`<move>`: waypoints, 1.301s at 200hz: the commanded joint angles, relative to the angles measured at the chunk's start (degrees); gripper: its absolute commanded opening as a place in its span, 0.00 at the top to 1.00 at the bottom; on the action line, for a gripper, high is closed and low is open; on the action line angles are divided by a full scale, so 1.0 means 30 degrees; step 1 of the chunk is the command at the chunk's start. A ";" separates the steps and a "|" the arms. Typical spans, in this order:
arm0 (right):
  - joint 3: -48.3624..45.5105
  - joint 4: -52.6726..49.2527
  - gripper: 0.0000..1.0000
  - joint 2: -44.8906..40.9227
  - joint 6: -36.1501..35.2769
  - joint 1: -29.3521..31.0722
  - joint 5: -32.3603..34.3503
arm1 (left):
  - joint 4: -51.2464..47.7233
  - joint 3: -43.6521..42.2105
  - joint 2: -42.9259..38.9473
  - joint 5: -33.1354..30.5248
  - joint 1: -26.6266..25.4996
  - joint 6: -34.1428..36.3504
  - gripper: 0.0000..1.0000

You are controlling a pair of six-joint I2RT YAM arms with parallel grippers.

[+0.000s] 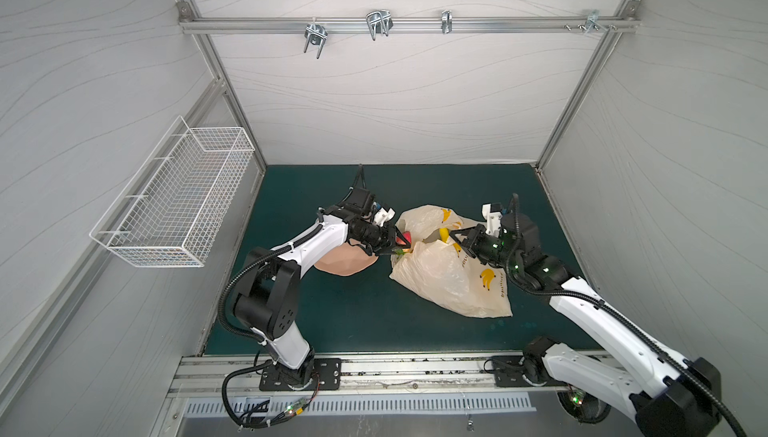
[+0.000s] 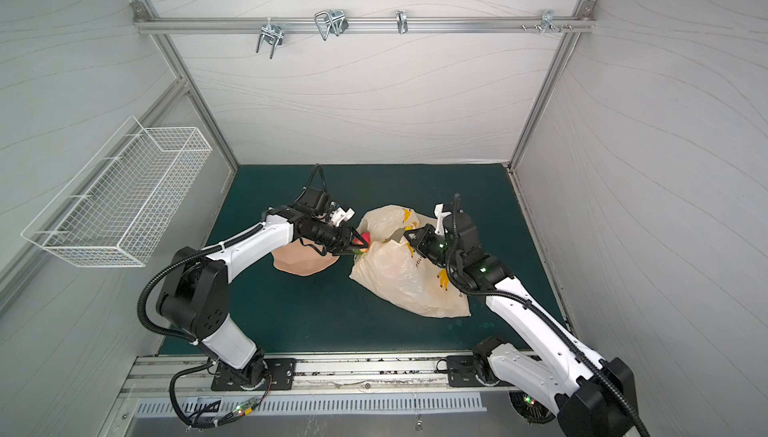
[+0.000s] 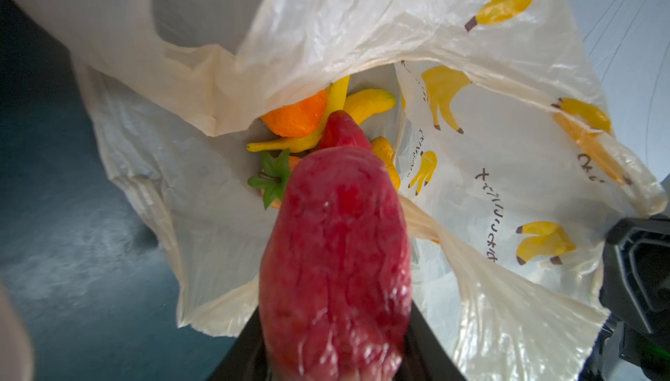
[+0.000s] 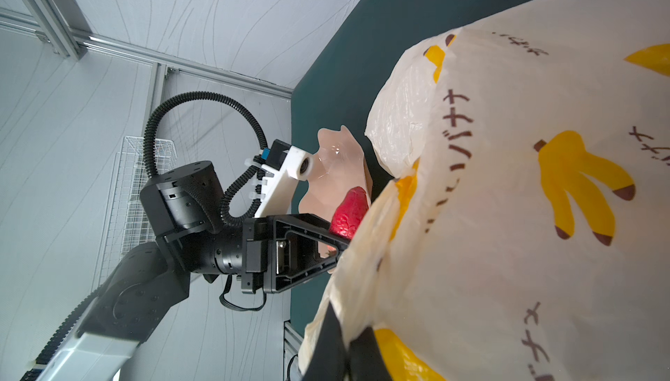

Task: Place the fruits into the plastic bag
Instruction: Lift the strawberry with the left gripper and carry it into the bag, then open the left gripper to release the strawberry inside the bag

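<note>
Centre frame: left fingers (image 4: pixel 308 222) clamp a red fruit (image 3: pixel 337 252) at the bag (image 1: pixel 449 285) mouth; right fingers (image 4: pixel 327 344) pinch its rim to hold it open.

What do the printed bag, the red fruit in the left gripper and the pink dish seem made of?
The plastic bag: thin cream film, slightly glossy; fine crinkles, light showing through. The red toy fruit: probably moulded plastic or rubber, glossy; bright highlights on bumpy skin. The pink dish: likely hard plastic, satin and faintly translucent; smooth faceted surface, though ceramic cannot be excluded.
</note>
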 commanded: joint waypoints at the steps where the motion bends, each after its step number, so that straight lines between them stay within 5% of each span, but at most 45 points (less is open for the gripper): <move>1: 0.0000 0.0047 1.00 -0.0228 -0.0007 0.0125 0.0069 | 0.1580 0.0728 0.0381 0.0425 -0.0785 -0.0794 0.85; 102: -0.0258 0.1025 1.00 0.0101 0.0637 0.0332 0.0032 | 0.1548 0.4396 0.3970 -0.0662 -0.4410 -0.1774 0.88; 203: -0.0544 0.2111 1.00 0.0510 0.1244 0.0479 -0.0135 | -0.3317 0.8458 0.7162 -0.6879 -0.6251 -0.0907 0.88; 260: -0.0610 0.2549 1.00 0.0833 0.1385 0.0487 -0.0247 | -0.4218 0.8862 0.7310 -0.8417 -0.6597 -0.0722 0.77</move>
